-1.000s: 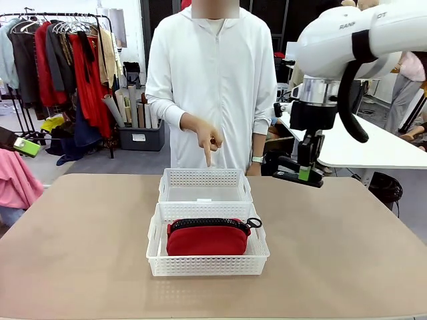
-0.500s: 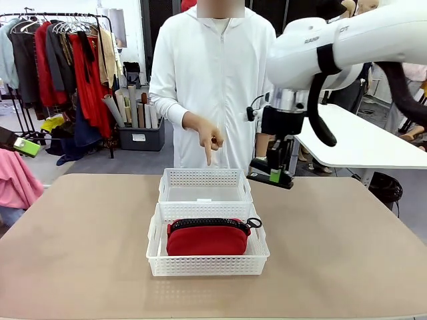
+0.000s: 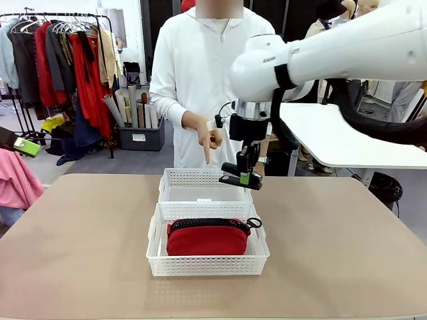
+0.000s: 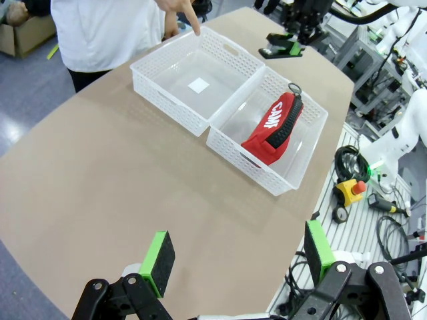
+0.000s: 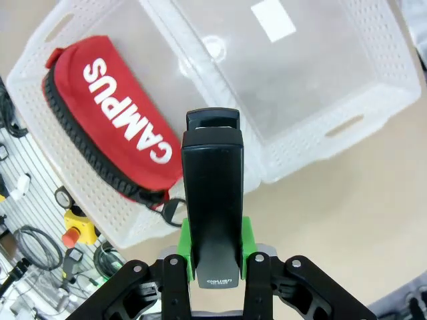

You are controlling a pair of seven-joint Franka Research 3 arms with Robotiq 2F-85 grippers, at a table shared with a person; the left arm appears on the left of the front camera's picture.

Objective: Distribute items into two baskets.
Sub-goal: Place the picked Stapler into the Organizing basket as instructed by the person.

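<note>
The red pouch (image 5: 113, 113) carried the white word "CAMPUS" on its side. On the black stapler (image 5: 212, 200) held in my right end effector (image 5: 212, 257) there was small white print, too tiny for me to read.

A tan tabletop (image 3: 80, 247) filled the foreground. Behind it, at the left, a metal clothes rack (image 3: 60, 20) carried hanging garments in red, black and beige. A dark storage bin (image 3: 141, 138) sat on the grey floor (image 3: 93, 163) beside the rack, with rolled tubes (image 3: 130, 103) standing in it. A pink cloth (image 3: 17, 183) hung at the left edge. To the right stood a white table (image 3: 333, 143). The room was evenly lit.
</note>
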